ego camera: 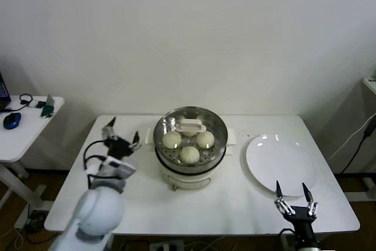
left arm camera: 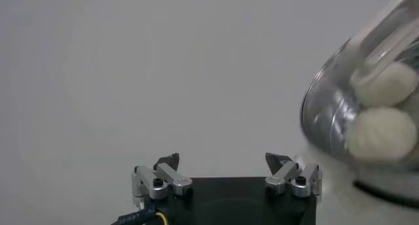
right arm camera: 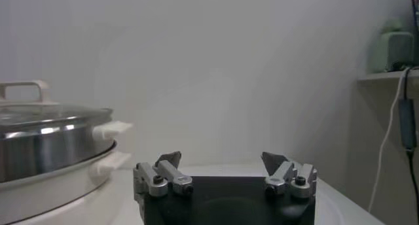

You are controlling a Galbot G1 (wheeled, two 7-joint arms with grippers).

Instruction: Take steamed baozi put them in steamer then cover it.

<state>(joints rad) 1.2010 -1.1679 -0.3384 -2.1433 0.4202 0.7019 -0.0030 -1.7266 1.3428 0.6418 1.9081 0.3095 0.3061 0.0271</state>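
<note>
The steamer (ego camera: 189,166) stands mid-table, a shiny steel pot on a white base. The glass cover (ego camera: 176,123) with its white handle (ego camera: 191,126) sits on top of it. Through the glass I see three baozi (ego camera: 190,154); a fourth is partly hidden under the handle. My left gripper (ego camera: 121,134) is open and empty, raised just left of the steamer. In the left wrist view the gripper (left arm camera: 224,161) has the steamer (left arm camera: 327,108) and baozi (left arm camera: 382,133) off to one side. My right gripper (ego camera: 293,193) is open and empty at the table's front right. It also shows in the right wrist view (right arm camera: 222,159), beside the steamer (right arm camera: 46,141).
A flat white plate (ego camera: 281,161) lies bare to the right of the steamer, just beyond my right gripper. A small side table (ego camera: 23,130) with a mouse and cables stands at far left. The white wall is close behind the table.
</note>
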